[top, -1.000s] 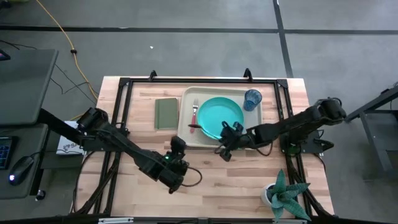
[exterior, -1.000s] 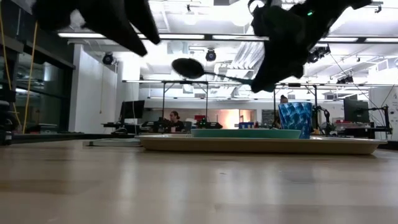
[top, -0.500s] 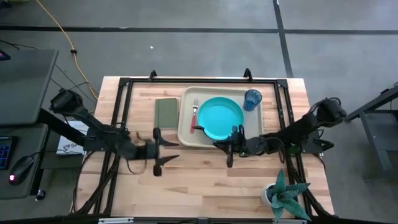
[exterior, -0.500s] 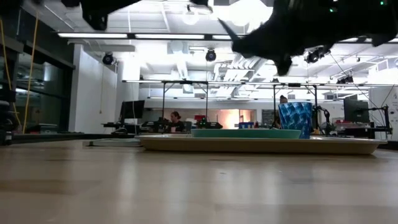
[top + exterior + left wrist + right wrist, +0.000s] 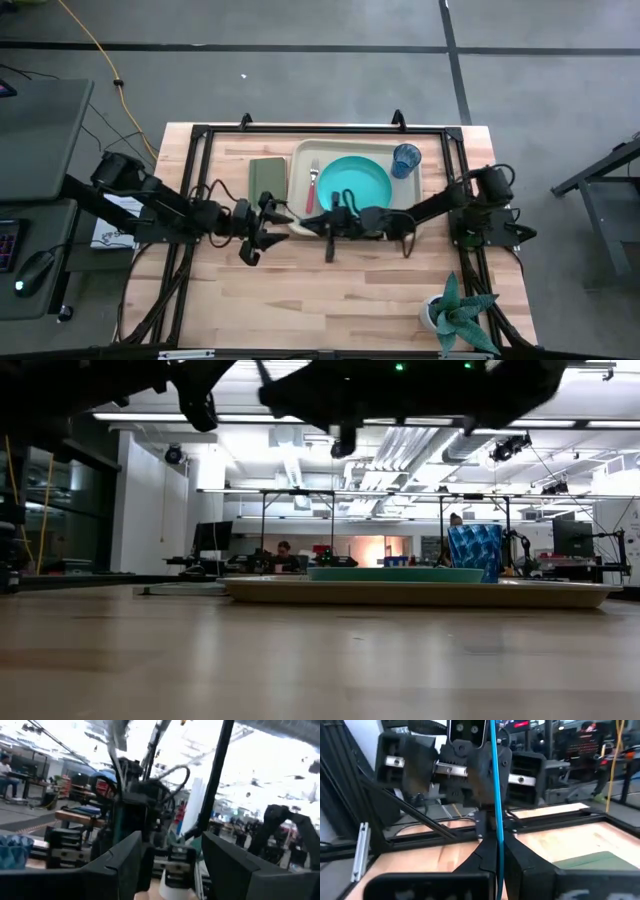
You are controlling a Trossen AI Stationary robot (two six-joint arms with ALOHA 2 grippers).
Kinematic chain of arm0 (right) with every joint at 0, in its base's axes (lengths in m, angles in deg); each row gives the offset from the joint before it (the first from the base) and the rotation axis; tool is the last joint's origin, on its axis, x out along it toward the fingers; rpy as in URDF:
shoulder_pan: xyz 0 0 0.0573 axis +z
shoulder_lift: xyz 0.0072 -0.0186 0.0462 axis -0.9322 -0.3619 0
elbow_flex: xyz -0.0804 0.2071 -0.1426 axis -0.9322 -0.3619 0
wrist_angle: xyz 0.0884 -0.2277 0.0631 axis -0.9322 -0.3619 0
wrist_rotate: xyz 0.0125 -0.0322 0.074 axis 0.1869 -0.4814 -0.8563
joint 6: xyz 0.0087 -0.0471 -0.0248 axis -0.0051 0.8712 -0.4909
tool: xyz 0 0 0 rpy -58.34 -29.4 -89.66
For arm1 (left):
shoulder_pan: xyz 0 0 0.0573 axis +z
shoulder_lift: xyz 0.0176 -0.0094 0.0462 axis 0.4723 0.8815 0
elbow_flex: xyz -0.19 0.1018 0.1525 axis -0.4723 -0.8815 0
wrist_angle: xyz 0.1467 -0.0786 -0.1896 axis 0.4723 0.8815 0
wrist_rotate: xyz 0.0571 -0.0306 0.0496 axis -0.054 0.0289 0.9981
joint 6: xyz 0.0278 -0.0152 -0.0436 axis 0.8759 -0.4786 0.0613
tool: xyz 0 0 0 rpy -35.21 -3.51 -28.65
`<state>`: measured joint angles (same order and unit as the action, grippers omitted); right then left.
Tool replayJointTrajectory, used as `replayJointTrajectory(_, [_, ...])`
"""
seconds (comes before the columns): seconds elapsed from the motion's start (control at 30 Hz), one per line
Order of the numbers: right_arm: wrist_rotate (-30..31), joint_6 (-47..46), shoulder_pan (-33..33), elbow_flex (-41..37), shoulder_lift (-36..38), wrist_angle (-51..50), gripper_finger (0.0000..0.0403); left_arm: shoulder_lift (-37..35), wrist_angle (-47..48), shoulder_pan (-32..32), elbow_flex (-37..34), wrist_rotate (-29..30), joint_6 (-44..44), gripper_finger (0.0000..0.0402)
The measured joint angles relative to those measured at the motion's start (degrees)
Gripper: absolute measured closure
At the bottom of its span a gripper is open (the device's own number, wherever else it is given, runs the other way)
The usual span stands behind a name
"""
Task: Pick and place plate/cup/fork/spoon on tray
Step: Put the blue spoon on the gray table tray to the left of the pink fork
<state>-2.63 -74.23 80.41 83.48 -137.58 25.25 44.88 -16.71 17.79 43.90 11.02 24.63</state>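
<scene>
My right gripper (image 5: 318, 222) is shut on the spoon (image 5: 495, 795), a slim light-blue handle, above the tray's near left corner. My left gripper (image 5: 275, 220) is open and empty; it faces the right gripper from the table's left, and its fingers stand apart in the left wrist view (image 5: 170, 855). The cream tray (image 5: 300, 160) at the far middle holds the turquoise plate (image 5: 355, 182), the pink-handled fork (image 5: 312, 185) left of the plate, and the blue cup (image 5: 406, 160) in its far right corner. The spoon's bowl is by my left gripper's fingers. My right gripper pinches the spoon's light-blue handle (image 5: 497, 837) between its two fingers. The fingers lie about level and point toward the table's left. The handle runs on past the fingertips, and the spoon is lifted clear of the table and the tray.
An olive-green pad (image 5: 267, 180) lies left of the tray. A teal spiky plant (image 5: 460, 312) stands in a pot at the near right corner. Bare wood shows along the near side. A black frame borders the table's far edge and sides.
My right gripper has gone toward the table's left along the tray's near edge, carrying the spoon. My left gripper has risen and turned near the same spot, and now faces the right gripper.
</scene>
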Motion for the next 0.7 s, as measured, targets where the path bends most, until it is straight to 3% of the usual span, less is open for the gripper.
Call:
replayJointTrajectory(0.2, [-3.8,-2.5,-0.3,4.4,-1.6,-4.2,0.0403,0.7,0.4,-0.2,0.7,0.8,3.4,0.0215])
replayJointTrajectory(0.5, [0.6,-1.4,0.8,4.0,-1.7,-4.4,0.0403,0.8,1.3,-1.0,0.7,2.7,7.5,0.0215])
replayJointTrajectory(0.7, [5.6,2.5,2.5,3.9,1.5,-8.2,0.0403,0.8,3.3,-2.3,0.7,7.6,12.3,0.0215])
